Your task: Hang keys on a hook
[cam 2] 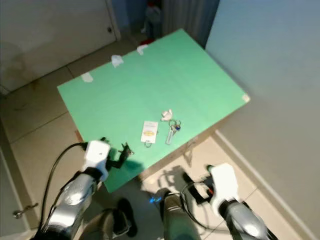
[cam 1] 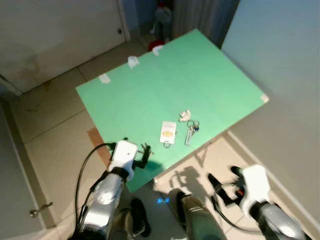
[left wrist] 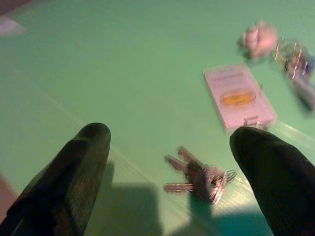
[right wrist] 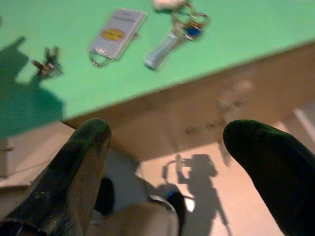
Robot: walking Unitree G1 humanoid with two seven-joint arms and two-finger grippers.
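Now the small bunch of silver metal keys (left wrist: 199, 178), light, hard and likely slippery, is seen lying on the green surface (cam 1: 150, 90) between the parted fingers of the left claw (left wrist: 167, 162), best pinched at the ring.

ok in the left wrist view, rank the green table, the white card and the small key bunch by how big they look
1. green table, which spans the view
2. white card
3. small key bunch; it lies nearer the camera than the card, so that gap is unsure.
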